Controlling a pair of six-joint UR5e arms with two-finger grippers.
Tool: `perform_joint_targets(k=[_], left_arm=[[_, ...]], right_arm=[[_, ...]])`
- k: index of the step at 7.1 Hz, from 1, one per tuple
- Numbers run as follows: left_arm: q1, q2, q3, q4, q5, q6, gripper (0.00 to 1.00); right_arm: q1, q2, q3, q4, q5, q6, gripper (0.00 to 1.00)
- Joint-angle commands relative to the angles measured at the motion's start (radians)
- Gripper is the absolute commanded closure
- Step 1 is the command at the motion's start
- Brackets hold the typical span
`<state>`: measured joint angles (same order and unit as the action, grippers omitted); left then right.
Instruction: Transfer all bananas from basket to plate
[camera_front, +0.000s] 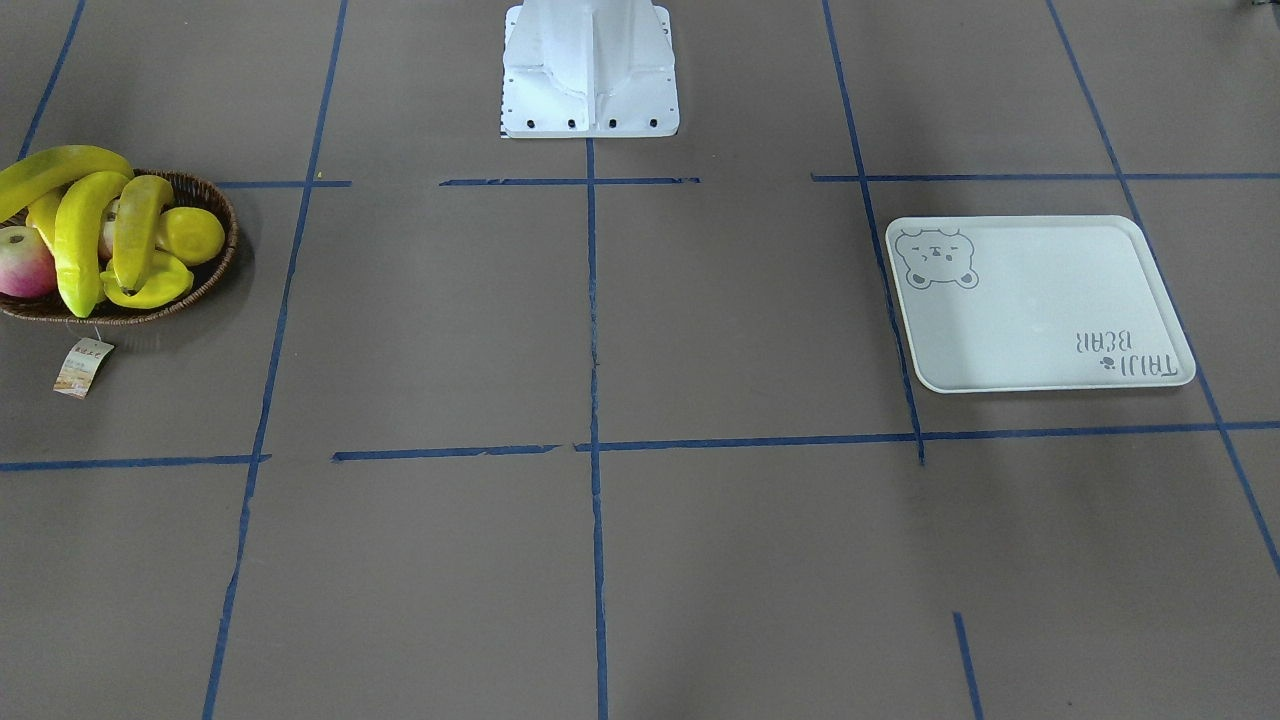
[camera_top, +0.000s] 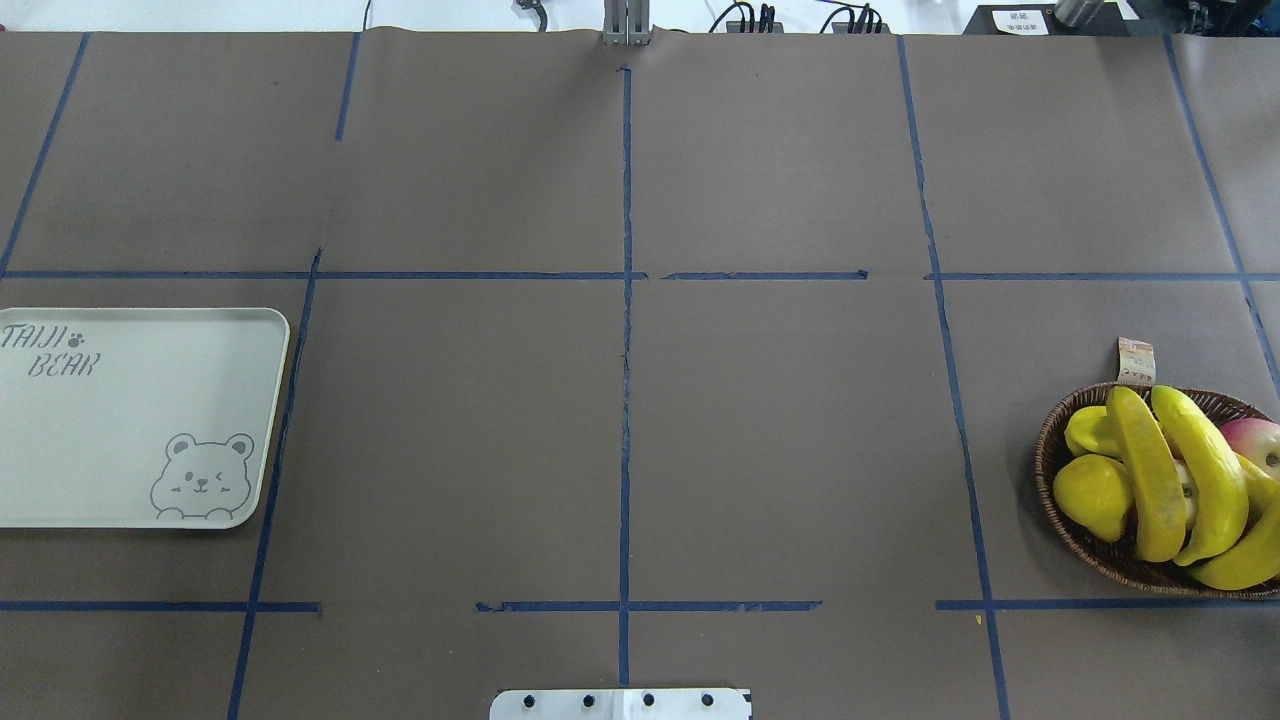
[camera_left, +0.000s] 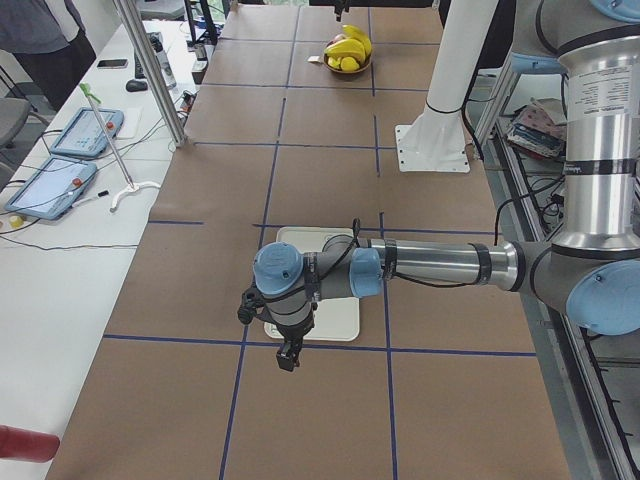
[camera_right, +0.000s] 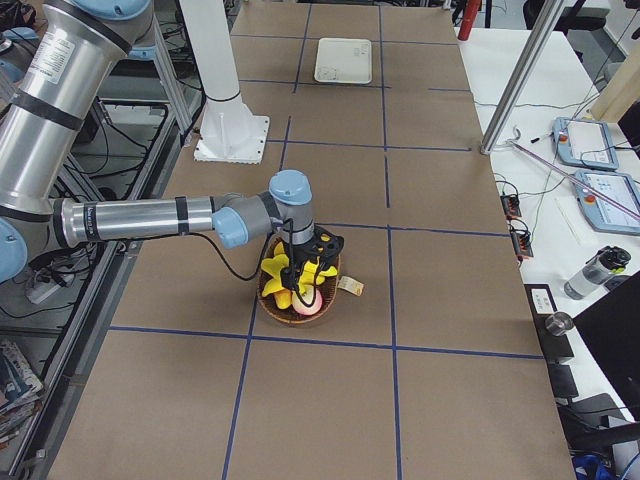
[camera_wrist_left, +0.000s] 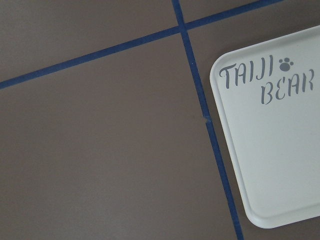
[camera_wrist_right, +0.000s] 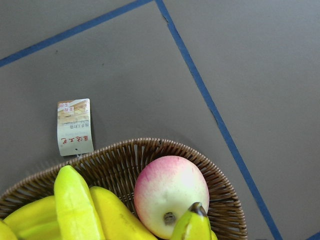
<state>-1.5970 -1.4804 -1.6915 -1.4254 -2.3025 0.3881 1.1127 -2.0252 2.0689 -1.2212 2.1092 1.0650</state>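
In the left-side view my left gripper (camera_left: 288, 355) hangs low at centre, just beside the plate (camera_left: 340, 322); apart or together, I cannot tell. Far at the top, the bananas (camera_left: 352, 45) lie in the basket (camera_left: 347, 70), with my right gripper (camera_right: 298, 290) above them, its state also unclear.

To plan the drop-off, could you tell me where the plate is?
In the overhead view the plate sits at the left edge, opposite the basket at the right.

Counted four bananas (camera_front: 80, 240) – one mostly hidden – plus one lemon (camera_front: 192, 235), one starfruit (camera_front: 155, 288), two pink apples (camera_front: 20, 262), one basket (camera_front: 222, 212), one tag (camera_front: 83, 367), one plate (camera_front: 1040, 300).
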Motion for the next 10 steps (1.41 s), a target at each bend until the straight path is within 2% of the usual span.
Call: perform_joint_targets(k=[1, 3, 4, 6, 7, 8, 9, 10], left_arm=[[0.000, 0.000, 0.000, -0.001, 0.000, 0.000, 0.00], [0.000, 0.000, 0.000, -0.001, 0.000, 0.000, 0.00], [0.000, -0.001, 0.000, -0.001, 0.000, 0.000, 0.00], [0.002, 0.000, 0.000, -0.001, 0.000, 0.002, 0.00], [0.002, 0.000, 0.000, -0.001, 0.000, 0.000, 0.00], [0.002, -0.001, 0.000, -0.001, 0.000, 0.002, 0.00], [0.002, 0.000, 0.000, -0.001, 0.000, 0.000, 0.00], [0.002, 0.000, 0.000, -0.001, 0.000, 0.000, 0.00]], right_arm=[[-0.071, -0.012, -0.006, 0.011, -0.034, 0.099, 0.02], [-0.114, -0.004, -0.012, 0.012, -0.040, 0.110, 0.03], [-0.123, -0.004, -0.013, 0.012, -0.054, 0.107, 0.08], [-0.152, -0.009, -0.024, 0.011, -0.057, 0.105, 0.31], [-0.159, -0.009, -0.024, 0.011, -0.057, 0.105, 0.49], [-0.162, -0.009, -0.024, 0.011, -0.057, 0.105, 0.62], [-0.162, -0.009, -0.024, 0.011, -0.057, 0.105, 0.69], [-0.160, -0.009, -0.023, 0.012, -0.057, 0.101, 0.87]])
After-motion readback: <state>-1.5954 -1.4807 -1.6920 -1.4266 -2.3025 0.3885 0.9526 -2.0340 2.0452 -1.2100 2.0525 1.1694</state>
